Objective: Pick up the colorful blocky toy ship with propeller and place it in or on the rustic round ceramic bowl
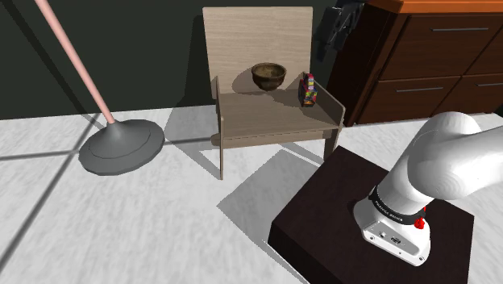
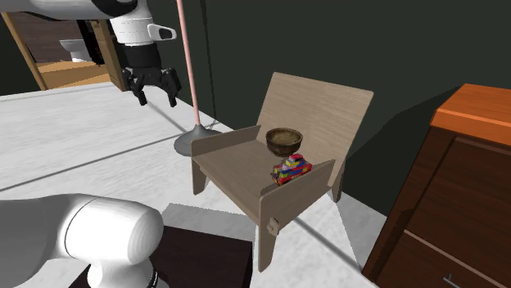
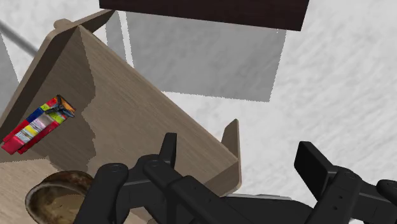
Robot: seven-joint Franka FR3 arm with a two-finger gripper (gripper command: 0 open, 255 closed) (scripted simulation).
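- I saw the colourful blocky toy ship [image 1: 307, 89] on the pale wooden armchair's [image 1: 266, 110] seat, just beside one side panel.
- The brown round ceramic bowl [image 1: 268, 75] sat near the chair's backrest.
- Open floor lay before the chair.
- My black gripper [image 2: 153, 88] hung high over the chair, pointing down, fingers apart and empty.

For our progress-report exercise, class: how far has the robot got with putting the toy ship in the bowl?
Done: nothing yet; the colourful toy ship stands on the wooden chair beside the brown bowl, not in it. In hand: the pincer hangs open and empty, well away from the ship. Left: reach down, grasp the ship, lift it and set it in the bowl.
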